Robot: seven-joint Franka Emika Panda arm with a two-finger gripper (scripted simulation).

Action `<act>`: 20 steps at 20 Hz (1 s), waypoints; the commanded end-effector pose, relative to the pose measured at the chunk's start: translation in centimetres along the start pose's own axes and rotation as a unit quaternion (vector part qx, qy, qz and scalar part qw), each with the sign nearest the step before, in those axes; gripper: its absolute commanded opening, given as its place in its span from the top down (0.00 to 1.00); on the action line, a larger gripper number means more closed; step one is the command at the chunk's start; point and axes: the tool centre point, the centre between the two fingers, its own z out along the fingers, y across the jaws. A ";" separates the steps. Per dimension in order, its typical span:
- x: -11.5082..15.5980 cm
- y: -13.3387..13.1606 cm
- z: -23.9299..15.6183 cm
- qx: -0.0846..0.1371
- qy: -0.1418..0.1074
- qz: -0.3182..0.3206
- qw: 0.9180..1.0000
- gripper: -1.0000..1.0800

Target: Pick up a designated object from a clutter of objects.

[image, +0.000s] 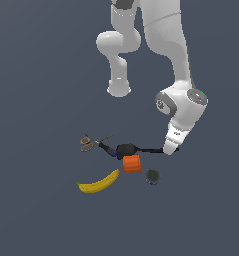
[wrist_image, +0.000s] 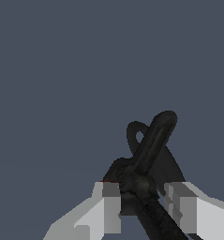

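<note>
Seen from the wrist, the gripper (wrist_image: 142, 206) has its fingers (wrist_image: 111, 206) spread around the long black utensil's (wrist_image: 153, 140) handle. Beyond lie an orange block (image: 132, 163), banana (image: 99, 183), cup (image: 152, 175) and scissors (image: 90, 142).

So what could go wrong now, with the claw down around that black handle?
The gripper straddles the long black utensil's thin handle. That handle runs into the clutter beside the orange ribbed block, so lifting could drag neighbours.
</note>
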 end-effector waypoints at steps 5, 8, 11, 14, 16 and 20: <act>0.0 0.0 -0.1 0.000 0.000 0.000 1.000 1.00; -0.1 0.0 -0.6 0.000 0.000 0.000 1.000 1.00; -0.4 0.0 -1.5 0.000 0.000 0.000 1.000 1.00; -0.7 0.0 -2.9 0.000 0.000 0.000 1.000 1.00; -1.0 0.0 -4.1 0.000 0.000 -0.001 1.000 1.00; -1.7 0.0 -7.0 0.000 0.000 -0.001 1.000 1.00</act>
